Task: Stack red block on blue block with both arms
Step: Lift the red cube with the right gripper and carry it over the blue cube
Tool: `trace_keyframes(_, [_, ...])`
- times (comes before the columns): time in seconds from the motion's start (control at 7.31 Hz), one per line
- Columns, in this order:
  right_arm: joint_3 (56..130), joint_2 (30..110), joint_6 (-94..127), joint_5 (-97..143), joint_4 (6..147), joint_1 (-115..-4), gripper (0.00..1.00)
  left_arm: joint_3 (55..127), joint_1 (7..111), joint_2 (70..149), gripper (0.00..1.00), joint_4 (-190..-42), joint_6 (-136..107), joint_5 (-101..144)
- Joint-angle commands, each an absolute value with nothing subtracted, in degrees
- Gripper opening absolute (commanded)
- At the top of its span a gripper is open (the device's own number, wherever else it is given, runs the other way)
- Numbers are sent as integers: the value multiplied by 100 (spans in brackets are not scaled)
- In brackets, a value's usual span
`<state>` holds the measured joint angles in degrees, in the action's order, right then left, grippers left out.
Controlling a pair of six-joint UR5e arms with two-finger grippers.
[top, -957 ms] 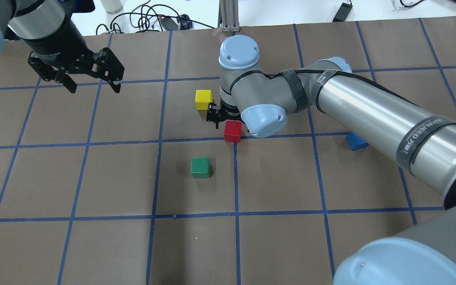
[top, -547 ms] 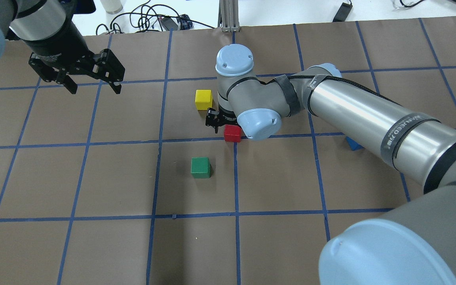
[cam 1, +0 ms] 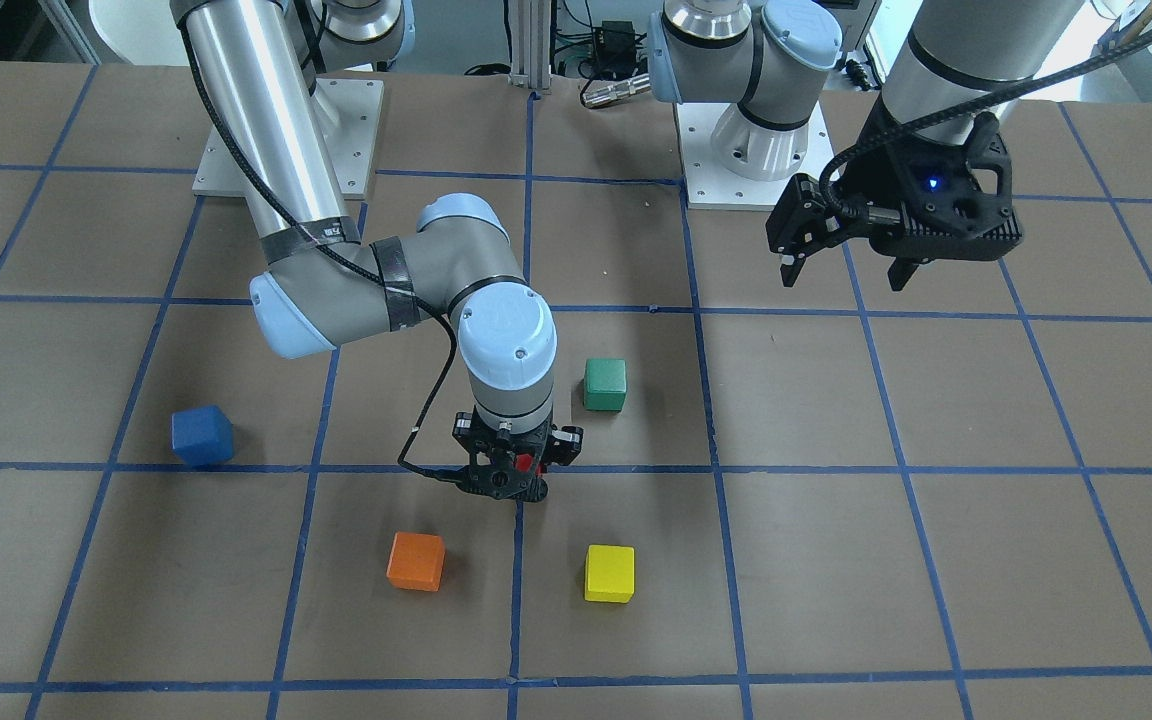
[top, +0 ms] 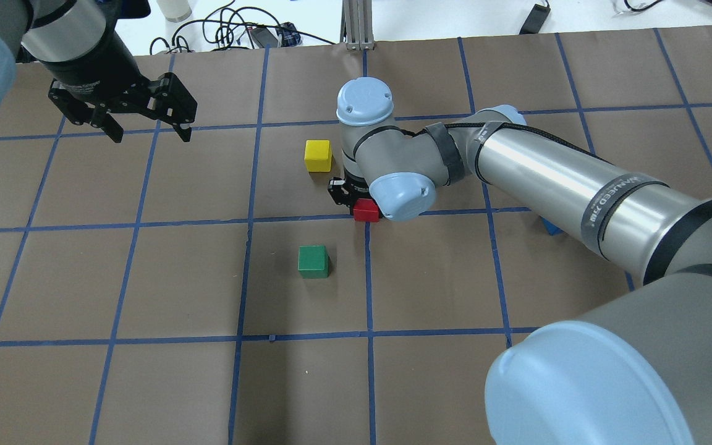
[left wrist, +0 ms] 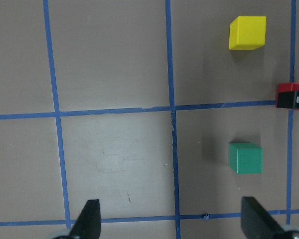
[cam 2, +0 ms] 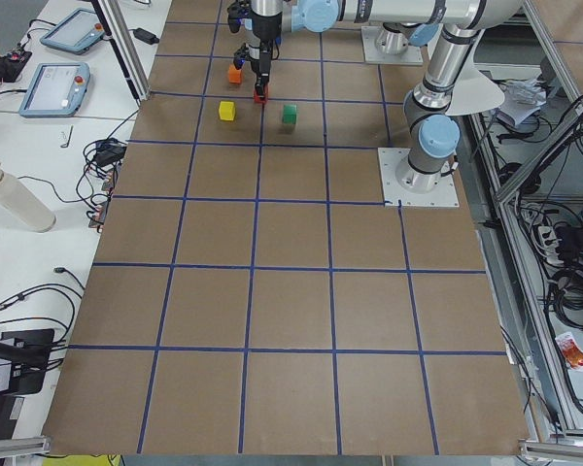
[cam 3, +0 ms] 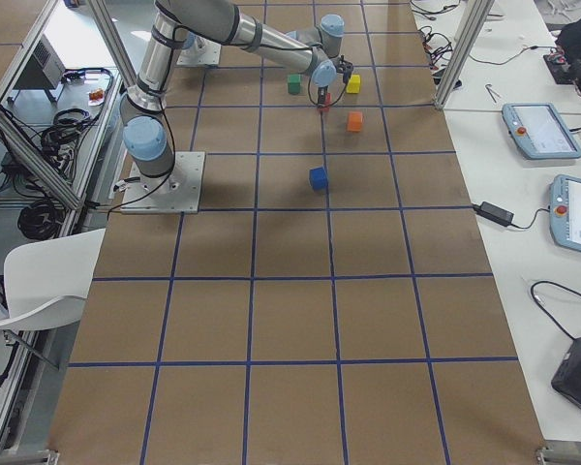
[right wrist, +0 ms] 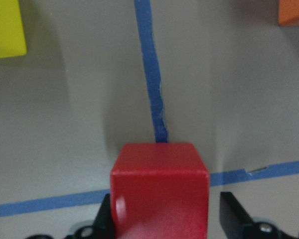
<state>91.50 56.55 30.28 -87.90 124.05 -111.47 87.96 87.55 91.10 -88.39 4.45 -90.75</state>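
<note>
The red block point(top: 366, 211) sits on the brown table on a blue tape line. My right gripper point(top: 359, 203) is down around it. In the right wrist view the red block point(right wrist: 159, 194) lies between the fingers point(right wrist: 234, 214) with a gap on its right side, so the gripper is open. The blue block point(cam 1: 202, 435) stands alone, apart from the red one; from overhead only a sliver point(top: 552, 230) shows under my right arm. My left gripper point(top: 146, 127) is open and empty, held high at the far left.
A yellow block point(top: 318, 154) is just beyond the red one and a green block point(top: 313, 261) is nearer the robot. An orange block point(cam 1: 416, 560) lies next to the right gripper point(cam 1: 511, 485); my right arm hides it from overhead.
My right gripper has come down over the red block, which now shows less from overhead. My left gripper has drifted slightly away, still open.
</note>
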Motion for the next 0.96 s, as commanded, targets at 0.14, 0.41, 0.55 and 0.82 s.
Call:
trace_keyframes(0.14, [9035,5878,3015,-8807,12060,-11066,0,8807,8780,9114,100,-8815,431,-9070])
trace_keyframes(0.41, [9035,6343,2919,-8842,11631,-10856,0,8807,8867,9123,100,-8816,466,-9088])
trace_keyframes(0.55, [9035,6572,2474,-8990,11323,-10533,0,8807,8886,9132,100,-8815,448,-9088])
trace_keyframes(0.82, [9131,7169,1439,-9009,10673,-9786,0,8850,8903,9088,100,-8824,439,-9097])
